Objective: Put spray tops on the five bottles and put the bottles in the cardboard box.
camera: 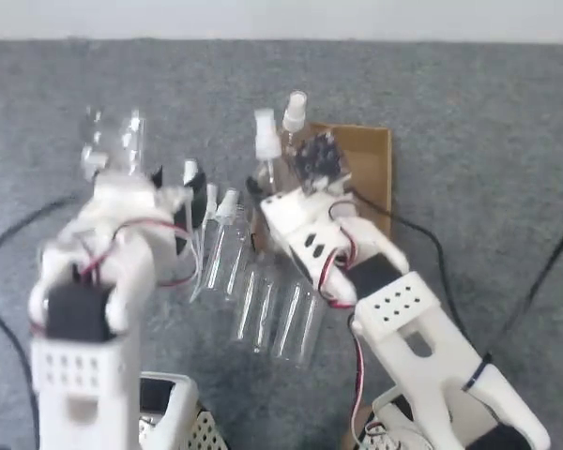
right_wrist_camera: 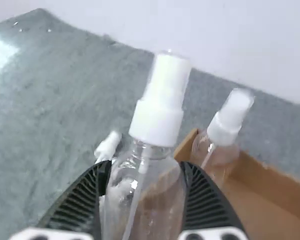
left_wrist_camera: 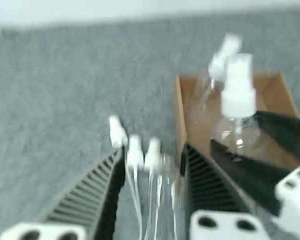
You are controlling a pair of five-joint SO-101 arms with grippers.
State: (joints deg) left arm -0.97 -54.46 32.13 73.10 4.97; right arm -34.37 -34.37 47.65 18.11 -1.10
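My right gripper (right_wrist_camera: 140, 172) is shut on a clear bottle (right_wrist_camera: 150, 195) that stands upright with a white spray top (right_wrist_camera: 159, 107) on it, at the near left edge of the cardboard box (camera: 366, 164). In the box stands a second topped bottle (camera: 294, 114). My left gripper (left_wrist_camera: 150, 155) is open, high over the carpet. Loose white spray tops (left_wrist_camera: 140, 150) with long clear tubes lie below its fingers. In the high view this gripper (camera: 190, 202) is just left of the right gripper (camera: 267, 192). Clear bottles without tops (camera: 113, 141) lie between the arms.
Several clear tubes and bottle-like shapes (camera: 272, 314) lie on the grey carpet between the two arms. Dark cables (camera: 535, 272) run across the carpet on both sides. A white perforated part (camera: 174, 417) sits at the near edge.
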